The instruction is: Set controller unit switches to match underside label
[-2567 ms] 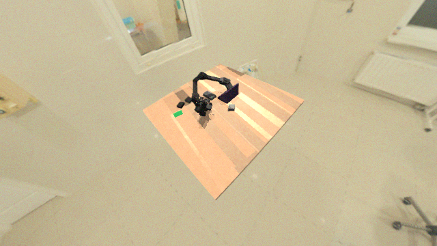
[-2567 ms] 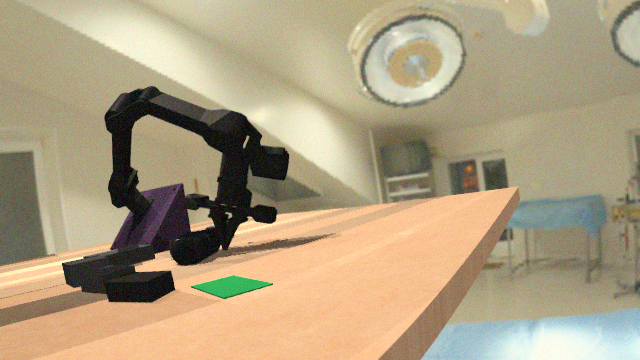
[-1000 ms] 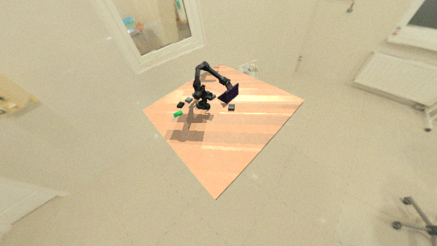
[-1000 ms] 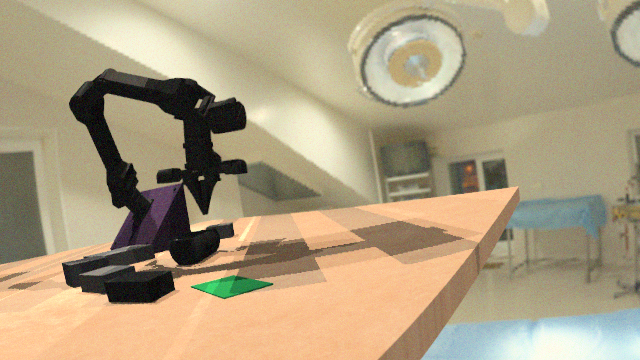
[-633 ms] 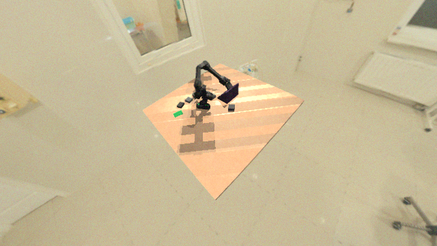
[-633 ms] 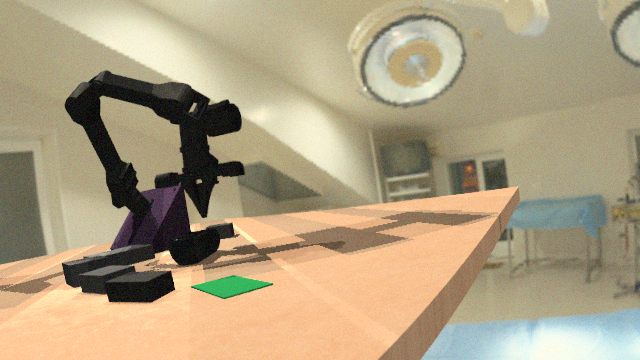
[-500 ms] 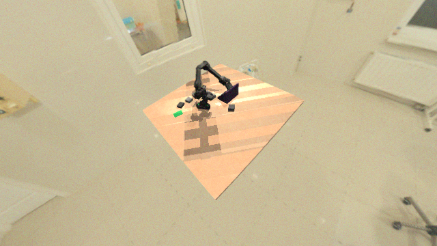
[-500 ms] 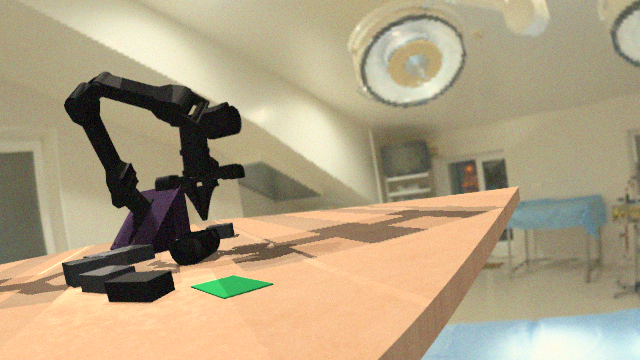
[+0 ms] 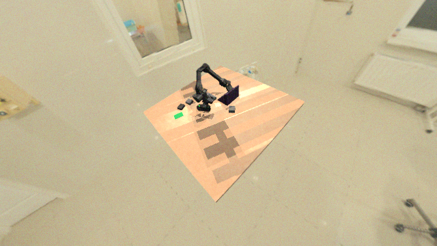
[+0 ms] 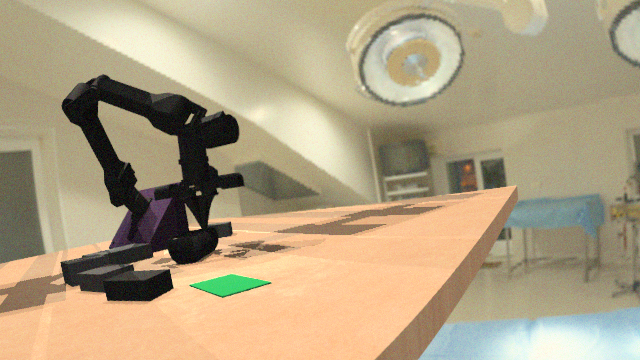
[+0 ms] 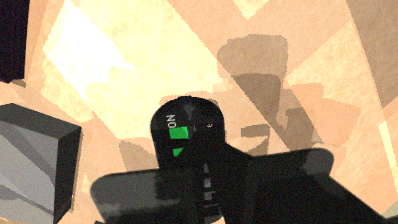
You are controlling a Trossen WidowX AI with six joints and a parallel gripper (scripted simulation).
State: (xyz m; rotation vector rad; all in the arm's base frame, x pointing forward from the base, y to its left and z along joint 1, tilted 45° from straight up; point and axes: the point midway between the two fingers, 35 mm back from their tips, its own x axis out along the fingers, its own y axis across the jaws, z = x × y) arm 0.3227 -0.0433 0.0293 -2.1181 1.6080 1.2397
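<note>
The dark controller unit (image 9: 201,109) (image 10: 186,250) (image 11: 189,106) sits on the bench, its rounded end and "ON" print showing in the wrist view. Two green rocker ends (image 11: 178,133) show near that end, the second partly hidden. The other rockers are mostly hidden by my fingers or too dark to read. The label underneath is out of sight. My gripper (image 10: 206,227) is shut and empty, pointing down with its tips at the unit's top; whether they touch it I cannot tell.
A purple wedge-shaped stand (image 9: 229,96) (image 10: 154,220) is behind the unit. A grey block (image 9: 231,109) (image 11: 27,155) lies to one side. Dark blocks (image 9: 181,106) (image 10: 139,286) and a flat green square (image 9: 178,115) (image 10: 230,285) lie on the other side.
</note>
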